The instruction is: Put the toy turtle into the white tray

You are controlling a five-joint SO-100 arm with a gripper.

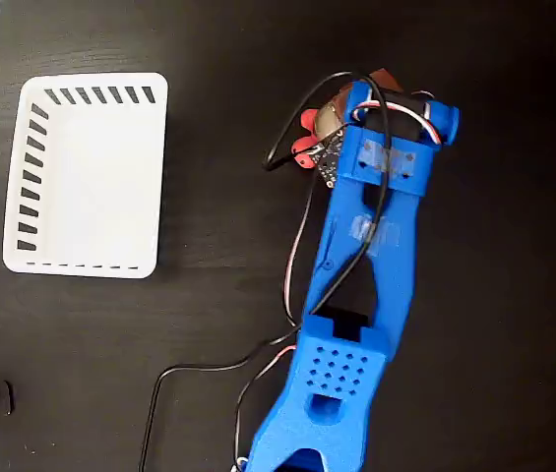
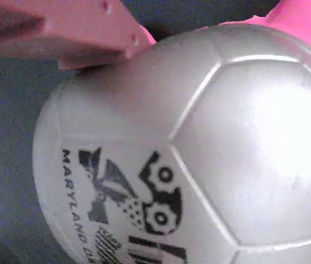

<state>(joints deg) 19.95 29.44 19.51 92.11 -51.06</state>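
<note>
One arm: in the fixed view a blue arm (image 1: pixel 356 285) rises from the bottom edge and slants up to the right of the white tray (image 1: pixel 86 261), its far end reaching about level with the tray's top edge.
Desk: black desk (image 1: pixel 209 39) carries the tray at the left side of the picture.
White tray: it lies flat with dark slots along its top, left and bottom walls.
Toy turtle: the toy turtle (image 1: pixel 327 116) sits under the arm's far end, well to the right of the tray; a bit of beige shell and red limbs poke out on the side facing the tray.
Cables: black, red and white cables (image 1: pixel 292 265) run along the arm's tray-facing side and loop over the turtle.
Jaws: the gripper (image 1: pixel 356 113) is hidden by the arm's own body; I cannot tell whether the jaws stand apart or closed.
Wrist view, turtle: the shell (image 2: pixel 199 165) fills nearly the whole picture, pale with raised seams and a black printed mark with lettering low down.
Wrist view, pink parts: a pink piece (image 2: pixel 61 33) touches the shell's upper left, another sits at upper right; whether either is a finger is unclear.
</note>
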